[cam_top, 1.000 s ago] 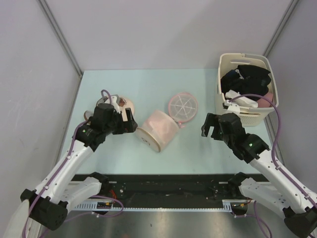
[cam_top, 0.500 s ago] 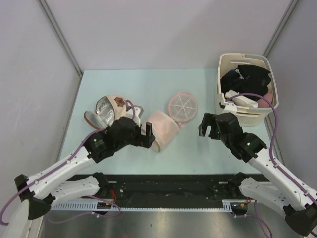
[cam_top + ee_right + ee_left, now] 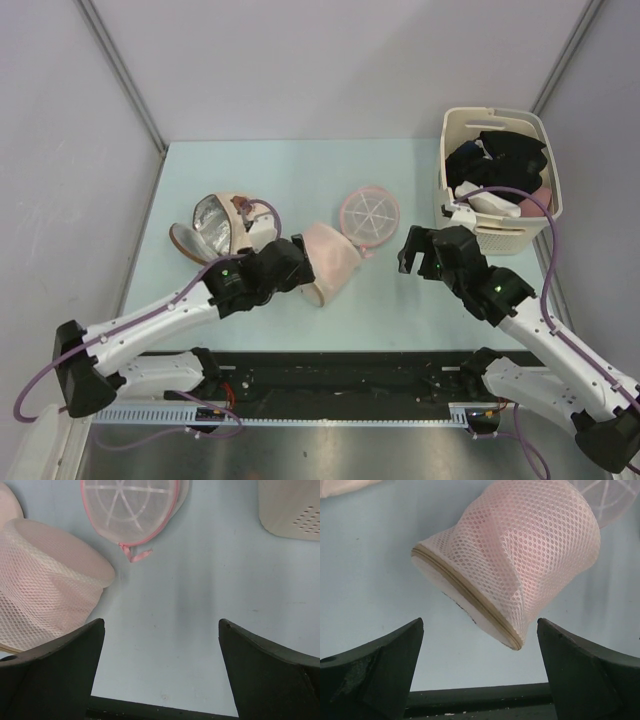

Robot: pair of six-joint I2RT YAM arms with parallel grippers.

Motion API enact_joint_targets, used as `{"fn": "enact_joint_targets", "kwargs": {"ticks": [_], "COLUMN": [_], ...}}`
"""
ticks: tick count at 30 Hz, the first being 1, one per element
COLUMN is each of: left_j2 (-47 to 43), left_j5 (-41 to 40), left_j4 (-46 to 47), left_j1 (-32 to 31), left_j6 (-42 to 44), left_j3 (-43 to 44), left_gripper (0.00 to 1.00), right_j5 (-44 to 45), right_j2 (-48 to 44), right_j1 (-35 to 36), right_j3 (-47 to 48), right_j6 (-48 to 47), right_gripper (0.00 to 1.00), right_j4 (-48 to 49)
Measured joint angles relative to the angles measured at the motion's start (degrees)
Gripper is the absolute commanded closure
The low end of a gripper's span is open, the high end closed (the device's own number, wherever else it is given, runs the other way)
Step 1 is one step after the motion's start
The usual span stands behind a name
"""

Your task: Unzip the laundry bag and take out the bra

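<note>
Swinging over from beside the beige dome (image 3: 222, 222) during the last second, the left end effector (image 3: 480, 625) now faces the laundry bag (image 3: 520, 565), while the right end effector (image 3: 161, 625) has only crept slightly leftward. The mesh bag lies on its side on the tabletop (image 3: 300, 170), just ahead of the left end effector and centred on the gap between its fingers, with its rimmed round end turned towards them. A pinker tone shows through the mesh, though what is inside cannot be made out. Both left fingers (image 3: 375, 675) are spread wide and hold nothing, and in the wrist view neither touches the bag. The right end effector is also fully spread and empty, hovering over bare tabletop with the bag ahead and to its left. The flat pink disc (image 3: 131, 507) with white spokes lies straight ahead of it, just beyond the bag. Ahead to its right stands the cream basket (image 3: 455, 130) of black and white clothes (image 3: 500, 165).
</note>
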Motion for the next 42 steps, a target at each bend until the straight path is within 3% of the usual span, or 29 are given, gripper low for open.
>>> {"fn": "enact_joint_targets", "kwargs": {"ticks": [2,3,5,6,10,15,22,25,31,34,35,36,38,39,42], "left_j2": [1.9,3.1,5.7,7.1,11.5,9.2,-2.8,-1.9,8.7,15.2,17.4,19.6,23.3,25.2,26.6], "left_j5": [0.0,-0.1,-0.3,-0.8,-3.8,-7.6,-9.5,-13.7,-21.9,-22.9,-22.9,-21.9,-18.2,-15.5,-9.7], "left_j4": [1.3,2.0,2.7,2.5,-2.3,-6.4,-5.8,-9.7,-18.0,-21.5,-22.5,-22.7,-21.9,-20.1,-16.0], "left_j1": [0.0,0.0,0.0,0.0,0.0,0.0,0.0,-0.1,-4.1,-7.0,-8.0,-8.9,-9.9,-10.4,-11.0], "left_j6": [-1.4,-2.3,-3.9,-4.7,-7.0,-3.1,10.6,12.8,14.2,15.5,16.3,17.4,19.9,20.9,23.7], "left_j3": [-0.2,-0.2,-0.2,-0.2,2.3,9.7,14.4,17.3,21.3,23.0,24.3,26.1,29.3,30.8,31.2], "left_gripper": [0.21,0.37,0.53,0.69,0.99,1.0,0.99,1.0,1.0,0.97,0.85,0.58,0.3,0.09,0.0], "right_j5": [0.0,-0.1,-0.1,-0.1,-0.3,-1.5,-2.6,-3.1,-3.3,-3.3,-3.2,-3.2,-3.0,-2.8,-2.9], "right_j2": [-0.2,-0.3,-0.8,-1.1,-2.3,-4.0,-4.5,-4.4,-4.5,-4.8,-4.9,-5.0,-5.2,-5.2,-5.3], "right_j1": [0.0,0.0,0.0,0.0,0.0,0.0,0.0,0.0,0.3,0.3,0.3,0.3,0.3,0.3,0.3], "right_j3": [0.0,0.0,0.0,0.0,0.0,-0.2,-0.4,-0.5,-0.8,-0.8,-0.8,-0.8,-0.8,-0.8,-0.8], "right_j6": [0.1,0.1,0.1,0.1,0.2,0.3,0.3,0.7,1.2,1.3,1.3,1.3,1.3,1.3,1.3], "right_gripper": [0.01,0.0,0.0,0.0,0.0,0.0,0.0,0.0,0.0,0.0,0.0,0.0,0.0,0.0,0.0], "right_j4": [0.0,0.0,0.0,0.0,-0.4,-0.4,-0.2,-0.2,-0.6,-1.0,-1.0,-1.0,-1.1,-1.1,-1.1]}}
